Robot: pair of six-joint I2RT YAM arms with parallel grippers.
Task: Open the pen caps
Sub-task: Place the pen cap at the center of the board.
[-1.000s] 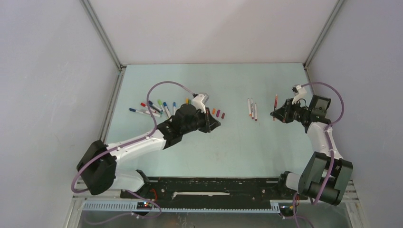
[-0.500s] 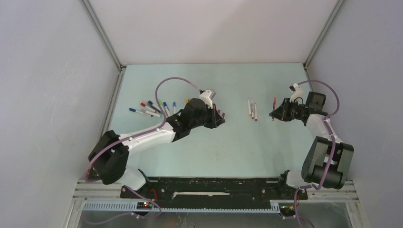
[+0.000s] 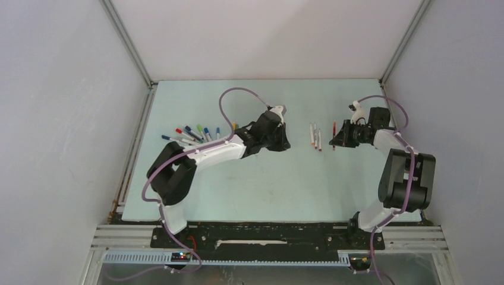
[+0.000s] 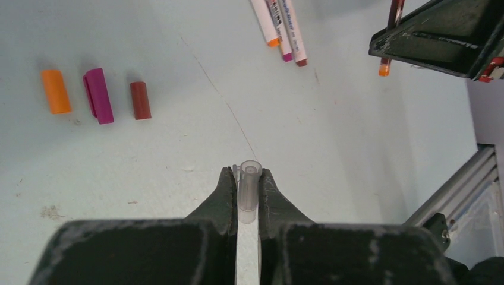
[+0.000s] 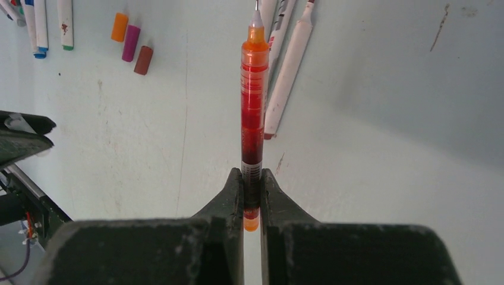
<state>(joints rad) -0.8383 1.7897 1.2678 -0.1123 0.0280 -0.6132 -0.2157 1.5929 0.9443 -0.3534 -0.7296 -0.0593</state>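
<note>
The clear cap (image 4: 248, 191) is off its pen and above the table (image 4: 333, 148), pinched between the two fingers of the left gripper (image 4: 245, 175). The jaws are closed on its sides, and its open mouth sticks out just past the fingertips. Its long axis runs along the fingers, pointing away from the wrist. The landmark is the row of three loose caps lying on the table: an orange cap (image 4: 55, 91), a purple cap (image 4: 98, 95) and a dark red cap (image 4: 141, 100). They sit side by side with small gaps, and their long axes run roughly parallel to the held cap's. In the left wrist view the row sits up and to the left of the jaws, with the dark red cap the nearest of the three. The free place in the row is therefore probably just beside the dark red cap, on the side facing the jaws. That would call for a short sideways carry and a lowering, with little or no turn of the wrist. The left arm is plainly the nearer one to the row. On the far side of the held cap from the row, the right gripper (image 5: 252, 175) is clamped on the rear end of an uncapped orange pen (image 5: 252, 101). The pen's tip points away, toward three uncapped white pens (image 5: 285, 59) on the table. Well beyond the row, on the side away from both grippers, lie the capped pens (image 3: 191, 133).
</note>
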